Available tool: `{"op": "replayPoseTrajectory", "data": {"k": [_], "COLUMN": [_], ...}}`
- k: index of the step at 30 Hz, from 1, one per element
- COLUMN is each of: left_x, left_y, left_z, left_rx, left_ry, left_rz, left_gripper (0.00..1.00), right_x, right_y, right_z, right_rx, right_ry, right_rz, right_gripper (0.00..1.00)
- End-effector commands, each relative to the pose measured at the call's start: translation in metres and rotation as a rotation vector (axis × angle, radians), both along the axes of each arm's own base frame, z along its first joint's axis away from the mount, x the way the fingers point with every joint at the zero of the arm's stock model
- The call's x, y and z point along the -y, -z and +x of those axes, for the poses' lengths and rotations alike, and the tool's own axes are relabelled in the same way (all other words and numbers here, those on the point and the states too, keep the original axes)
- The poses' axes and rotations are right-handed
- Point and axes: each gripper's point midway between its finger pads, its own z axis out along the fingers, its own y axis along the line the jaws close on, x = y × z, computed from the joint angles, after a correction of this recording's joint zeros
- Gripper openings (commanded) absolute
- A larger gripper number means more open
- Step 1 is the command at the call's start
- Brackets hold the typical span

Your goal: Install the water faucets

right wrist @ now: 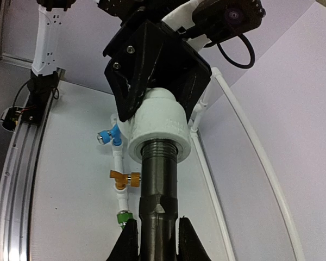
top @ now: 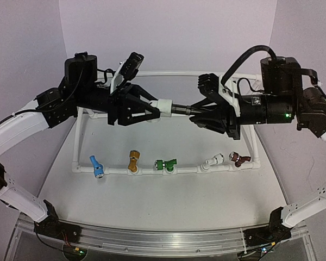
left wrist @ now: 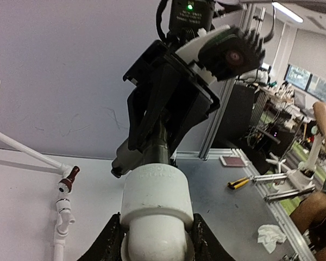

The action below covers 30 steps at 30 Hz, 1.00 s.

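Observation:
My left gripper (top: 150, 111) is shut on a white plastic fitting (top: 164, 106), held in the air above the table. My right gripper (top: 194, 111) is shut on the dark grey metal faucet (top: 180, 109), facing it. In the right wrist view the faucet's (right wrist: 158, 190) threaded end sits in the fitting's (right wrist: 160, 130) mouth, with a few threads showing outside. In the left wrist view the fitting (left wrist: 155, 201) sits between my pads and the faucet (left wrist: 157, 149) rises from it. Blue (top: 95, 166), gold (top: 133, 161), green (top: 165, 164), white (top: 213, 161) and maroon (top: 239, 159) faucets stand on the front pipe.
A white pipe frame (top: 186, 170) lies on the white table below both grippers, its back rail (top: 168, 73) behind them. An aluminium rail (top: 152, 236) runs along the near edge. White walls enclose the back and sides. A yellow-black tool (left wrist: 239, 183) lies on a grey bench outside.

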Motion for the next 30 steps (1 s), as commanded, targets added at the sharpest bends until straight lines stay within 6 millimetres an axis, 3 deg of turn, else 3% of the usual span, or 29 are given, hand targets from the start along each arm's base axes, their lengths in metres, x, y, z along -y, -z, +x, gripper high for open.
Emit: {"op": "replayPoseTrajectory", "data": {"k": [1, 8, 15, 23, 30], "left_x": [0.013, 0.015, 0.014, 0.028, 0.022], "left_y": [0.024, 0.036, 0.038, 0.06, 0.041], "left_z": [-0.014, -0.015, -0.016, -0.019, -0.013], "left_rx": [0.214, 0.446, 0.636, 0.882, 1.03], "left_ry": [-0.006, -0.094, -0.166, -0.263, -0.4], "left_rz": [0.071, 0.068, 0.097, 0.172, 0.092], "left_gripper": [0.0, 0.0, 0.0, 0.0, 0.0], "right_x": [-0.032, -0.037, -0.04, -0.043, -0.039], "right_y": [-0.033, -0.031, -0.008, -0.008, 0.006], "right_z": [-0.031, -0.042, -0.045, -0.025, -0.001], "right_rx": [-0.134, -0.276, -0.384, -0.587, -0.785], "right_ry": [-0.186, -0.24, -0.248, -0.218, -0.186], "right_rz": [0.144, 0.146, 0.081, 0.102, 0.108], "right_gripper": [0.0, 0.0, 0.0, 0.0, 0.0]}}
